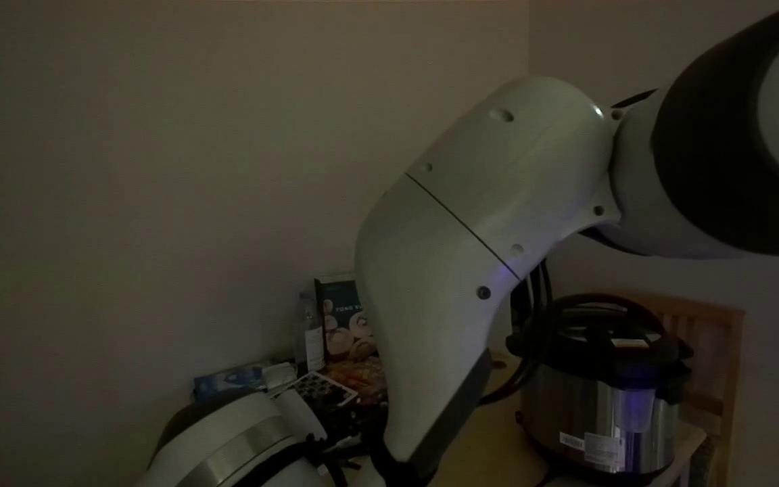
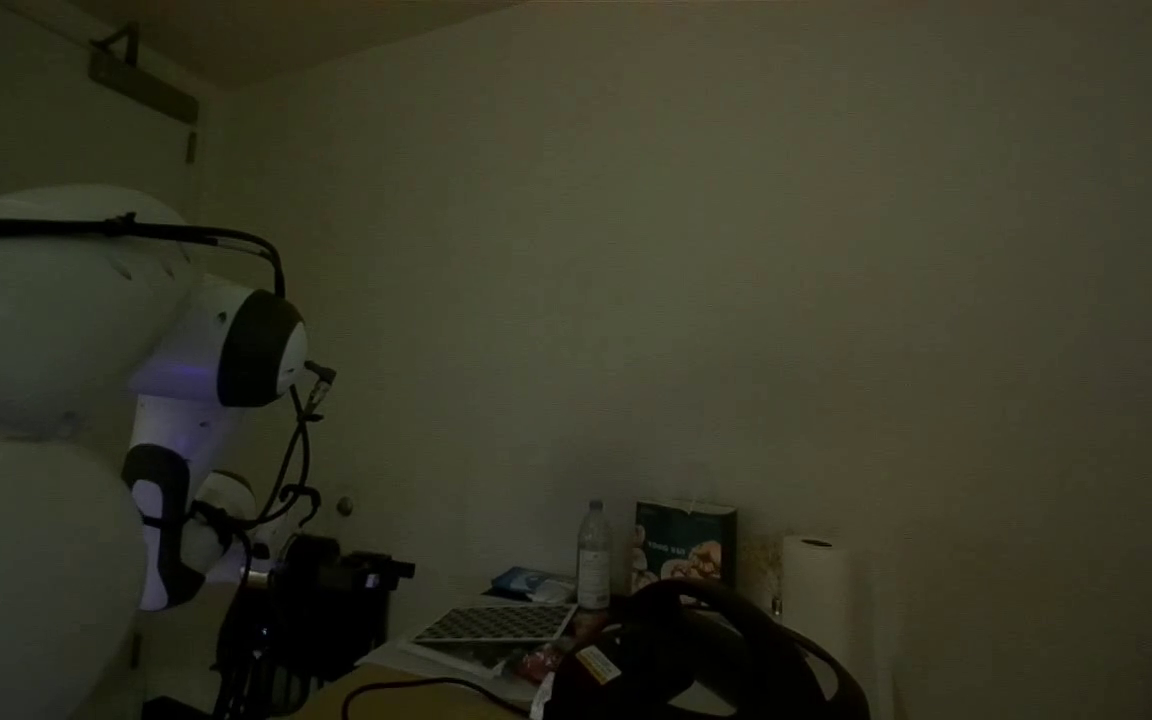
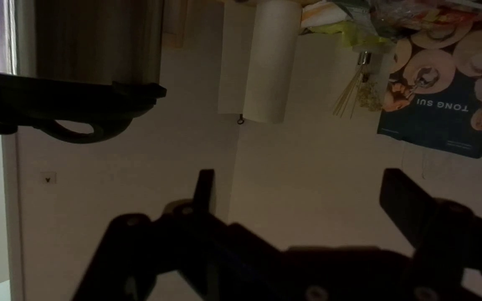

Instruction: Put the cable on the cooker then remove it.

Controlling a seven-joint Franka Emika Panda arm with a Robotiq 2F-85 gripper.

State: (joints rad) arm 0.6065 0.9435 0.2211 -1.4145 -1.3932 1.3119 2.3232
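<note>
The gripper (image 3: 299,171) stands with its two fingers (image 3: 404,200) well apart, pale wall (image 3: 291,209) showing through the gap. Ahead of the tips the room runs free to that wall. The cooker (image 3: 86,46) sits to one side, apart from the fingers in the wrist view (which shows things upside down). In an exterior view the cable (image 2: 426,682) curves over the yellow tabletop (image 2: 416,705), lower than the gripper and away from it, toward the cooker; whether any crosses the lid (image 3: 57,98) is too dark to tell. A pale edge (image 1: 687,444) shows just beside the cooker's base, a wooden chair (image 1: 732,379) behind. The lid is on, hiding the inside; a metal-necked vessel (image 3: 365,57), near a printed package (image 3: 433,121), holds thin sticks (image 3: 348,94).
</note>
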